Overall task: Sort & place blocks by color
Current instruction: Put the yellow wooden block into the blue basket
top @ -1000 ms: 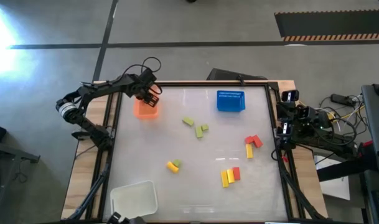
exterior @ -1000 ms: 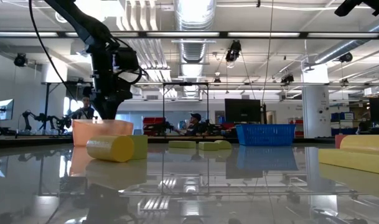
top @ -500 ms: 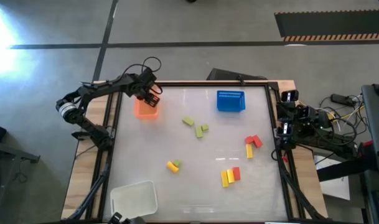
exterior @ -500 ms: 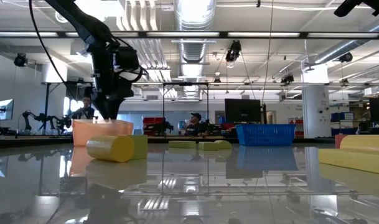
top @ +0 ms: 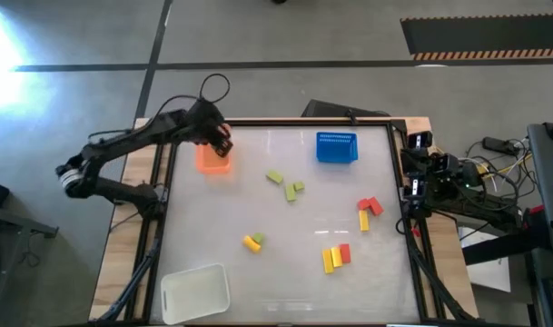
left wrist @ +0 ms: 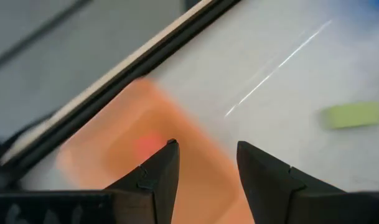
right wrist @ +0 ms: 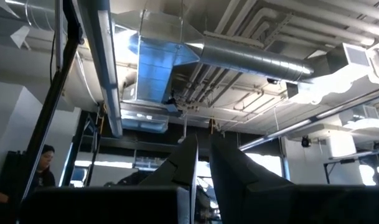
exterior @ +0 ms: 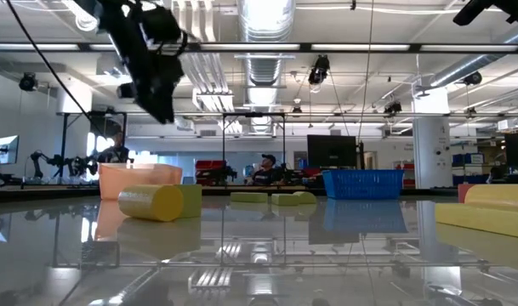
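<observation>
The bench (top: pixel 285 272) is carrying three trays and a scatter of blocks. A white tray (top: pixel 195 292) is sitting at the near left corner, a blue tray (top: pixel 336 147) at the far side right of centre, and an orange tray (top: pixel 212 160) at the far left, with a red block (left wrist: pixel 147 144) showing blurred inside it in the left wrist view. The left arm is reaching in from the left edge, its left tool (top: pixel 221 143) hanging above the orange tray with fingers spread and nothing between them. The right tool (right wrist: pixel 201 163) is waiting off the right edge of the bench, pointing up at the ceiling, its fingers nearly pressed together and holding nothing. Green blocks (top: pixel 286 183) are lying mid-bench, near the orange tray's right. A yellow block (top: pixel 251 242) and a green piece are touching lower down. Red and yellow blocks (top: pixel 370 210) are clustering toward the right, with yellow bars and a red one (top: pixel 336 256) just below them.
</observation>
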You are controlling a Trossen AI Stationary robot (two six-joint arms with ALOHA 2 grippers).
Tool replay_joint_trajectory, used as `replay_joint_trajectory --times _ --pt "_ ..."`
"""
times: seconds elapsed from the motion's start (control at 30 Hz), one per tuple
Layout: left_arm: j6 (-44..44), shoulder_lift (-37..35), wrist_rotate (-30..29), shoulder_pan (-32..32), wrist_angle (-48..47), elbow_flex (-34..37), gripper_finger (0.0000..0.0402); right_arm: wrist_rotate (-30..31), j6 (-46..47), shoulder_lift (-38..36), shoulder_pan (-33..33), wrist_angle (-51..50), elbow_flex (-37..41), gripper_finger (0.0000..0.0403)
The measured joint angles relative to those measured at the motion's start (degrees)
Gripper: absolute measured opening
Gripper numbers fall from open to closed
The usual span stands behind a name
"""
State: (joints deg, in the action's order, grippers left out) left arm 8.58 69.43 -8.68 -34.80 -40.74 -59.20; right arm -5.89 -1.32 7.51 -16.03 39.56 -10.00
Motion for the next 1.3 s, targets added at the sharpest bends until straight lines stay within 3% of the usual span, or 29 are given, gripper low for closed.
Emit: replay_joint_trajectory --times 0.27,0.47,0.6,0.83,1.0,1.3 --pt "-0.81 -11.54 -0.63 18.9 17.58 8.12 0.0144 0.0 0.64 9.2 0.02 3.07 0.0 0.0031" --pt "-5.46 -17.94 -0.85 27.15 34.07 16.99 0.0144 0.72 3.86 21.23 0.04 10.15 0.0 0.0031" --pt "-10.41 -21.93 -0.93 28.48 39.74 22.06 0.0144 3.84 5.12 29.11 0.04 15.0 0.0 0.0031" --pt "-11.04 -28.24 -1.01 28.47 43.33 27.66 0.0144 11.84 6.38 39.9 0.03 17.93 -0.65 0.0031" --pt "-12.42 -30.63 -1.01 28.42 43.28 29.39 0.0144 12.41 6.71 46.86 0.04 18.12 -5.5 0.0031" --pt "-15.98 -33.06 -1.47 28.42 44.2 30.91 0.0144 12.6 3.67 57.97 0.02 0.5 -22.19 0.0031"
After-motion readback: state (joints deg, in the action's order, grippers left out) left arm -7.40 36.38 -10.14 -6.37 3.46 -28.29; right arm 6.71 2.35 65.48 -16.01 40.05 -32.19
